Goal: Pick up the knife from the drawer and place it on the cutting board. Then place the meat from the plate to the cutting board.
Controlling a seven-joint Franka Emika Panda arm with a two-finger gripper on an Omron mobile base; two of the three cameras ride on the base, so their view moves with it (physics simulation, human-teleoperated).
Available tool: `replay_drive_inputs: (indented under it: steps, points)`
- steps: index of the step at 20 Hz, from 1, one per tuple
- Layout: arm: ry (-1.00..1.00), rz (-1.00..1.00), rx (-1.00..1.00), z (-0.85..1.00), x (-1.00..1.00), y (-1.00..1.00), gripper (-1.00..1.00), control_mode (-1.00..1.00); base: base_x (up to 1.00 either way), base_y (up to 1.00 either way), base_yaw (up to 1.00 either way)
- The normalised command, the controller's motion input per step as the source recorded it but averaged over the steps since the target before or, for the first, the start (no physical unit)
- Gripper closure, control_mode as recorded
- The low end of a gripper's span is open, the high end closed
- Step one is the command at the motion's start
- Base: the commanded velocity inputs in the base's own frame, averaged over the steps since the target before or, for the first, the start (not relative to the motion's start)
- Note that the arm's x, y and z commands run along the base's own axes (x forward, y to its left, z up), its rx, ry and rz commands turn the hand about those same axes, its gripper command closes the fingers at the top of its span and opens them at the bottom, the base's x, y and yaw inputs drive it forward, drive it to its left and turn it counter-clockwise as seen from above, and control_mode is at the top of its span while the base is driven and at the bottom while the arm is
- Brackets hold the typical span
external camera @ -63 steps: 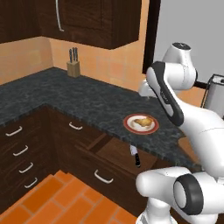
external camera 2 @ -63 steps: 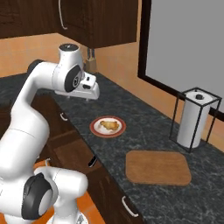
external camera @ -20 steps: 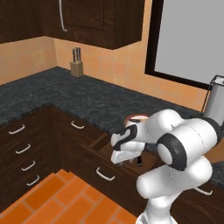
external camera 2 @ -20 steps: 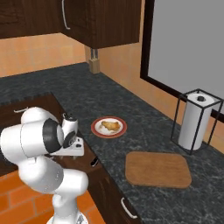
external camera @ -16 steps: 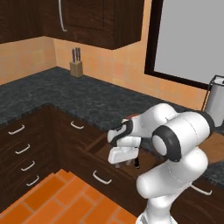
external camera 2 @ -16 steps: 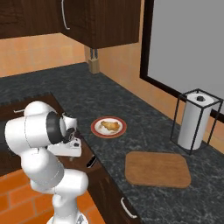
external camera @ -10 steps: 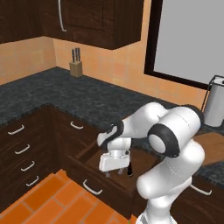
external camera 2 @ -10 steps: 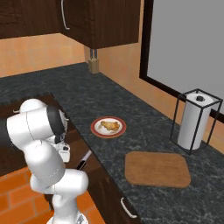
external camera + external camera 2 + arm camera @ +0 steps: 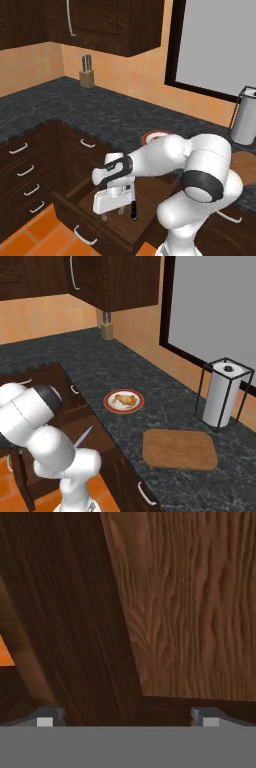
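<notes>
The wide dark-brown drawer [image 9: 75, 220] stands pulled out below the counter. On its floor lies the knife [image 9: 133, 206], black handle towards the front; its pale blade [image 9: 84, 437] shows beside my arm. My gripper [image 9: 112, 214] hangs low inside the drawer, just left of the knife handle, open with nothing between its fingers. In the hand view the gripper [image 9: 125, 721] faces the drawer's [image 9: 190, 607] wooden floor and dark front wall. The golden-tan meat [image 9: 125, 400] sits on the red-rimmed plate [image 9: 111, 406]. To its right lies the cutting board [image 9: 180, 449], bare.
A paper towel roll in a black wire stand [image 9: 220, 393] rises behind the board. A tan knife block [image 9: 87, 77] stands at the far back of the counter. Narrow stacked drawers [image 9: 25, 170] sit to the left, above an orange tiled floor [image 9: 40, 230].
My arm swung down from above the counter to the drawer. The drawer slid out further, and the hand now sits inside it beside the knife.
</notes>
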Motion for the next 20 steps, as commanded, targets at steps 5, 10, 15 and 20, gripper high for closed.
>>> replay_drive_inputs:
  steps: [5, 10, 15, 20]
  points:
    - [-0.07, -0.24, -0.09, 0.09, 0.51, -0.64, -1.00, -1.00, 0.00, 0.00, 0.00]
    - [0.00, -0.14, -0.03, -0.01, 0.82, -0.38, -1.00, -1.00, 0.00, 0.00, 0.00]
    - [0.00, -0.02, -0.07, -0.28, 0.61, -0.12, -1.00, -1.00, 0.00, 0.00, 0.00]
    - [0.00, 0.00, -0.12, -0.48, 0.16, -0.16, -1.00, -1.00, 0.00, 0.00, 0.00]
